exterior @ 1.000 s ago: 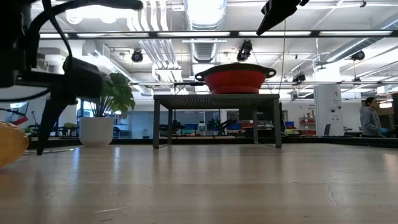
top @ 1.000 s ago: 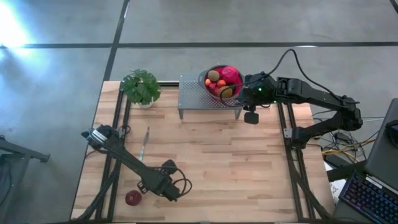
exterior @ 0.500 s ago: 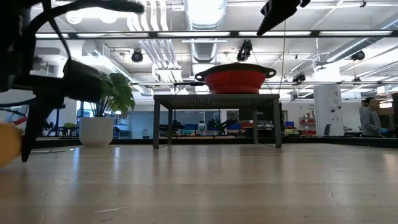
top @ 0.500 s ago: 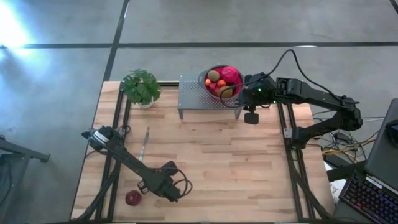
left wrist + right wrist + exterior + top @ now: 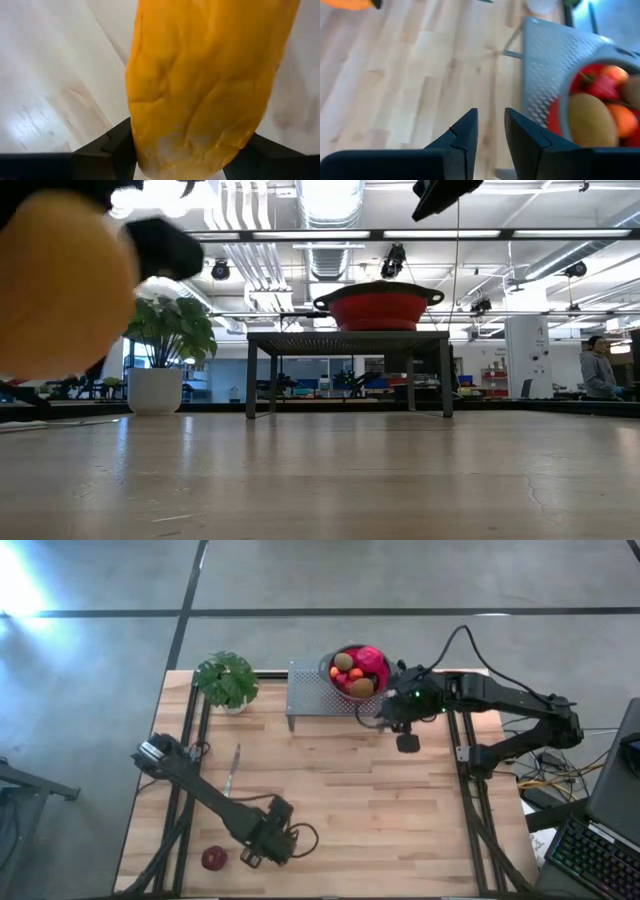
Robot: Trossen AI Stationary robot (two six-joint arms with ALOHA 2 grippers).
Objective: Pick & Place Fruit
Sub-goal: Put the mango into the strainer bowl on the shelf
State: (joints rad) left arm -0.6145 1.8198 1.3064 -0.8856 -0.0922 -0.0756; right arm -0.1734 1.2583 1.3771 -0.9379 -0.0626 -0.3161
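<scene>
Step in hand: the left gripper [image 5: 186,162] should carry the long orange fruit [image 5: 200,80] from the near part of the desk [image 5: 380,800] to its middle and hand it to the right gripper, judging by the task.
Left fingers [image 5: 107,150]: closed on the long orange fruit, which sits between them with its rounded end close to the camera; the grip is at that end, so most of its length sticks out beyond the fingertips.
How to do it well: it should lift straight first, keep the long piece from swinging, and hold the squeeze steady, since a grip near one end can let the piece pivot.
Right fingers [image 5: 465,137]: nearly together with a narrow gap and nothing between them; the right gripper [image 5: 392,718] hangs just beside the bowl and the perforated metal stand [image 5: 310,695].
Red apple [image 5: 213,859]: on the desk near the left fingers, apart from them.
Fruit already placed: a brown kiwi [image 5: 590,122], orange bits and red pieces lie in the bowl.
Risk: both arms could crowd each other.
Orange fruit surface: matte, wrinkled, faintly veined, probably soft foam or rubber.
Shape: long, thick, round-ended.
Stand: grey, finely holed sheet on thin legs.
Desk: pale wooden planks, smooth.
</scene>
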